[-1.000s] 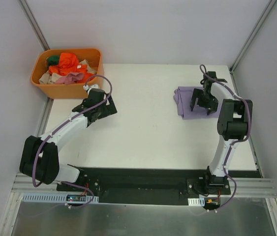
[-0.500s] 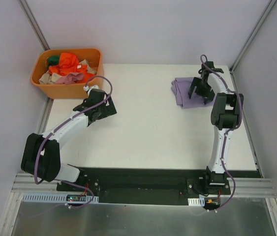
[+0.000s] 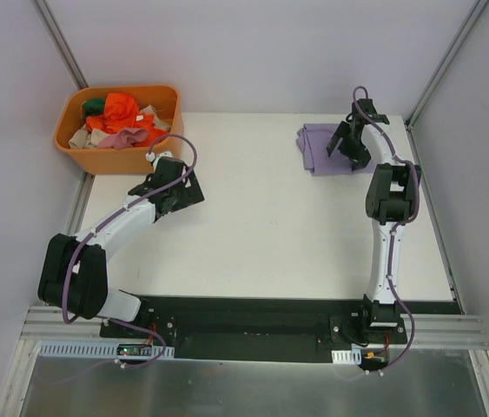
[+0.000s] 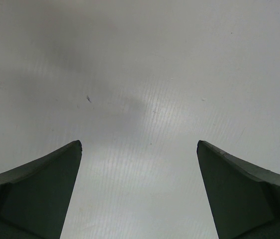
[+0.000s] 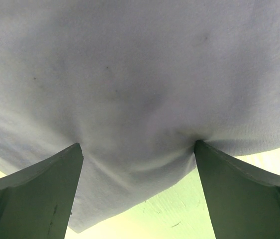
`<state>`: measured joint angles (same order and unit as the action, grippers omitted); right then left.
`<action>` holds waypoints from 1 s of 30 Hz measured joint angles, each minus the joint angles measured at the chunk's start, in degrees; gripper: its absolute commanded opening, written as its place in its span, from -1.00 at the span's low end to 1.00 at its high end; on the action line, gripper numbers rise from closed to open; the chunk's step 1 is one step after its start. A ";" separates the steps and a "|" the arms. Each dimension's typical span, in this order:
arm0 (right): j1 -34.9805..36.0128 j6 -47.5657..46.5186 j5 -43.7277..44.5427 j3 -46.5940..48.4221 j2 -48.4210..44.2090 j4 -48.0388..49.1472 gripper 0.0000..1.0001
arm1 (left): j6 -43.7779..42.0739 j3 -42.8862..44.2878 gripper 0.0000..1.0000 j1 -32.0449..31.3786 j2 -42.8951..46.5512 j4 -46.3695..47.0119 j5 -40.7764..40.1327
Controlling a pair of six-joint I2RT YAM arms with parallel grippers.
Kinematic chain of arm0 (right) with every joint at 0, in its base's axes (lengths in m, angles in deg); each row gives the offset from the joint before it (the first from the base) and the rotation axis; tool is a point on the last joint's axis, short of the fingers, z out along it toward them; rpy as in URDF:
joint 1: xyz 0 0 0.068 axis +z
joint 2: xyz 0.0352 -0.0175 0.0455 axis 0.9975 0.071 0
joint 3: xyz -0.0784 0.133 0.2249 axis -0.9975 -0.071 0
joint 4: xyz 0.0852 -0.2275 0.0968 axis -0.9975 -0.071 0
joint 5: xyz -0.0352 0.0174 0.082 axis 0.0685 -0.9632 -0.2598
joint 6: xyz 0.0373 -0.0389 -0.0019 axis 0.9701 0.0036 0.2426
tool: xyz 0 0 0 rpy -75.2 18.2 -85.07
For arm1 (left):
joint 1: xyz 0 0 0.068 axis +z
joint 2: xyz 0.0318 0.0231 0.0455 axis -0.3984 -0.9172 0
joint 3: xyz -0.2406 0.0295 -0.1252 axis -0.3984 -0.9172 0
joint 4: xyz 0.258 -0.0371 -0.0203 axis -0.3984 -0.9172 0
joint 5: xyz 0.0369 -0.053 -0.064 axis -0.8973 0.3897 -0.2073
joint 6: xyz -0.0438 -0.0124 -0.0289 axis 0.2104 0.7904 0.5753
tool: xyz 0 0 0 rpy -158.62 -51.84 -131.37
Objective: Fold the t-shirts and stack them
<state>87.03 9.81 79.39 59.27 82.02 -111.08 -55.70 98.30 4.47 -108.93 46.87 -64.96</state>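
Right hand [image 3: 349, 144] is way out at the far right corner of the counter [image 3: 261, 226], sitting on the folded purple t-shirt [image 3: 316, 148], with the arm stretched nearly straight to reach it. On the wrist cam its fingers [image 5: 35, 194] are spread apart and the cloth puckers up between them. I'd say they're pressed into the top layer, not pinched on it.

Handling-wise, this thing is light, limp and has zero stiffness. My guess is the folded layers will slide over each other, and the whole bundle will skate on that smooth counter if it's nudged from one side. Best bet looks like grabbing at a folded edge and catching every layer, or pressing flat from above. Pinch only the top layer and the fold probably peels open.

Left hand [image 3: 177, 187] hangs low over bare counter just in front of the orange basket [image 3: 109, 161], fingers apart, nothing in it. The crumpled shirts [image 3: 118, 113] wait in that basket at the far left corner.
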 measured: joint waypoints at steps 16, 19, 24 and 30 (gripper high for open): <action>-0.11 2.12 -0.07 -10.29 -7.17 5.99 0.92 | 0.00 -0.28 0.98 0.37 2.36 -0.31 0.02; -0.11 0.98 0.28 -21.31 -17.46 7.41 0.92 | 0.00 -1.81 0.98 0.37 8.11 -0.42 0.02; -0.07 -0.70 1.42 -43.60 -44.15 14.82 0.92 | 0.02 -3.65 0.98 0.37 17.70 -0.24 0.00; -0.04 -1.60 7.15 -70.58 -78.07 28.81 0.92 | 0.63 -7.21 0.98 0.37 26.43 -0.15 -0.92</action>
<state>86.99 8.22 86.54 -11.31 3.95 -82.27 -55.07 91.08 4.84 -82.50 46.72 -65.88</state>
